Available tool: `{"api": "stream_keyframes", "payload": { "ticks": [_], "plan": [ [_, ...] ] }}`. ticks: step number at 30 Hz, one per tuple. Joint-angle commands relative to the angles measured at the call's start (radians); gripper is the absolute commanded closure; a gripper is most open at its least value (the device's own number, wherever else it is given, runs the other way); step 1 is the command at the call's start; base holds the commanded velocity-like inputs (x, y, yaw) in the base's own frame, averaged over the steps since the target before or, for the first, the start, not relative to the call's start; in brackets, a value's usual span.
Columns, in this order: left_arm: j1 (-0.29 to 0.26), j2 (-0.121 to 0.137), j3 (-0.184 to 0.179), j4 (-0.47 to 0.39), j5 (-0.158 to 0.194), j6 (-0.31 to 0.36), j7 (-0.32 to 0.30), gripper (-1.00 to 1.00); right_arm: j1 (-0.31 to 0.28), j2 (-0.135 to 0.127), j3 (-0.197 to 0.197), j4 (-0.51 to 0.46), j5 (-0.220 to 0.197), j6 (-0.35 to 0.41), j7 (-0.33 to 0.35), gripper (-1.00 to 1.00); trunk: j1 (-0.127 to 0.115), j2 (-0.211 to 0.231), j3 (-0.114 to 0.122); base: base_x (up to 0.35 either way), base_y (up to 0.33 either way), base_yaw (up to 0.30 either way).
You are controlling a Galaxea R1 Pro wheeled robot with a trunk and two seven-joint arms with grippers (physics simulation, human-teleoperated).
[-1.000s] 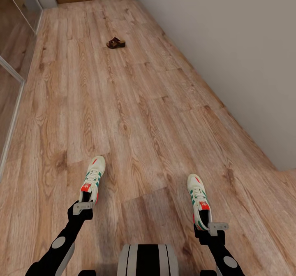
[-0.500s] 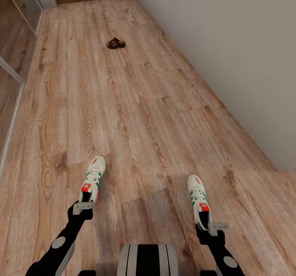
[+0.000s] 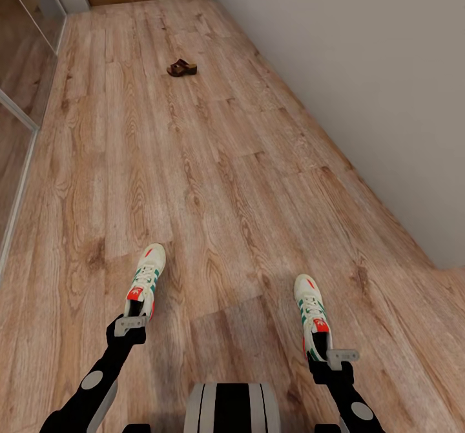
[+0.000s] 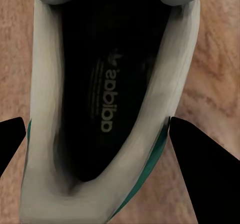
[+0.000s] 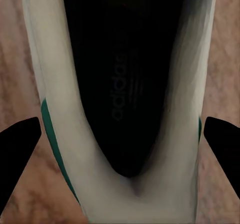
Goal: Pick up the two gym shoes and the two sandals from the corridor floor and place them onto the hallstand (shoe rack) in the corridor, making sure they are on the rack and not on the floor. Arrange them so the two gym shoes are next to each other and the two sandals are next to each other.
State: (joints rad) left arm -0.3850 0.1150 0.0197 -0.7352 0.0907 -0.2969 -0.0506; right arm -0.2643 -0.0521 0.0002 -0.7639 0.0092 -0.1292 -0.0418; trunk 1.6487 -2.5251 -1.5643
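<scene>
Sneakers: 2 on the corridor floor (image 3: 213,181), left gym shoe (image 3: 146,281) and right gym shoe (image 3: 312,314), apart. Judged light, soft-walled; heel collars suit gripping. Left gripper (image 3: 130,325) and right gripper (image 3: 340,356) straddle heels, left touching its shoe; right's contact unclear, as is whether either holds its shoe. Sandal (image 3: 182,68) far ahead; wall (image 3: 361,84) close right.

The left gym shoe (image 3: 146,281) is showing white with green side stripes, white laces and a red-orange tongue and toe; the right gym shoe (image 3: 312,313) is wearing the same colours. Its lining (image 5: 125,83) is looking black inside, with a faint printed logo. Far up the corridor, a sandal (image 3: 182,68) is showing dark brown with a lighter tan sole. The corridor floor (image 3: 213,175) is running in light brown wood-grain planks with darker knots. The right wall (image 3: 361,65) is looking plain pale grey.
</scene>
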Motion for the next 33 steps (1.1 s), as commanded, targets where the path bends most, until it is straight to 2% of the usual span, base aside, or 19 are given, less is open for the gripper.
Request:
{"api": "stream_keyframes", "payload": {
  "ticks": [1,22,29,33],
  "plan": [
    [0.000,0.000,0.000,0.001,0.009,-0.002,-0.005,1.00,0.000,0.000,0.001,0.001,0.000,-0.003,-0.002,1.00,0.000,0.000,0.000,0.000,0.000,0.000],
    [0.000,0.000,0.000,0.000,0.010,0.001,-0.003,1.00,-0.001,0.001,0.002,-0.001,0.000,-0.006,-0.002,1.00,-0.009,0.005,0.077,0.000,0.000,0.000],
    [0.001,0.001,0.000,0.014,0.009,0.004,0.001,1.00,0.000,-0.006,-0.001,-0.010,0.000,-0.028,-0.004,1.00,-0.012,0.006,0.113,0.000,0.000,-0.035],
    [0.058,0.007,0.001,0.049,0.005,0.001,0.006,1.00,0.000,-0.012,-0.002,-0.009,0.004,-0.040,-0.003,1.00,-0.014,0.007,0.134,0.000,0.000,-0.015]
  ]
}}
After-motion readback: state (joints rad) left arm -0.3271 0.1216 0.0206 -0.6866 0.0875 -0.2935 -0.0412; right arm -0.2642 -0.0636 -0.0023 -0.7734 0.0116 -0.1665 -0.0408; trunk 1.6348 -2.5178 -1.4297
